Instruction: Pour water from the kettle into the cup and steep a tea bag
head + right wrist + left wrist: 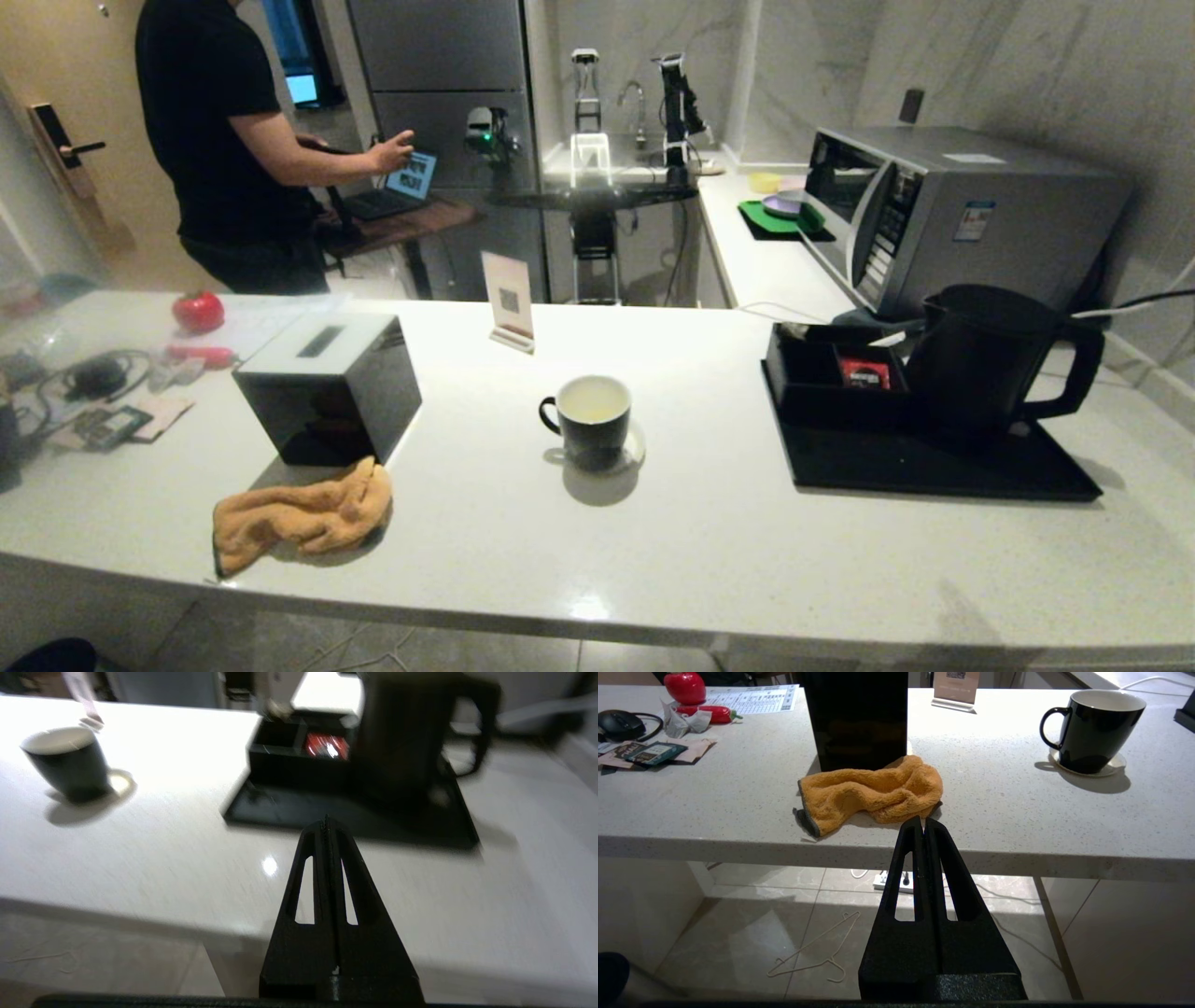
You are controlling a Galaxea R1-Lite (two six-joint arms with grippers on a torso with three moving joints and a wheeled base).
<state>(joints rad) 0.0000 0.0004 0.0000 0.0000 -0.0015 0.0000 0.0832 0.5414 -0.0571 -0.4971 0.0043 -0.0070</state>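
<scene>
The cup [588, 420], black outside and white inside, stands on a small saucer mid-counter; it also shows in the wrist views as the cup [1092, 728] and the cup [67, 763]. Faintly yellowish water [592, 399] shows inside it. The black kettle [980, 359] stands on a black tray [934, 462] at the right, handle to the right; the right wrist view has the kettle [406, 732] too. A red packet [865, 373] lies in the tray's compartment. My left gripper [923, 822] is shut and empty before the counter's front edge. My right gripper [327, 823] is shut and empty, short of the tray. Neither arm shows in the head view.
An orange cloth [303, 513] lies near the front edge beside a black box [327, 383]. A card stand [509, 303] is behind the cup, a microwave [943, 210] behind the kettle. Clutter and cables [93, 392] fill the left end. A person [233, 140] stands beyond the counter.
</scene>
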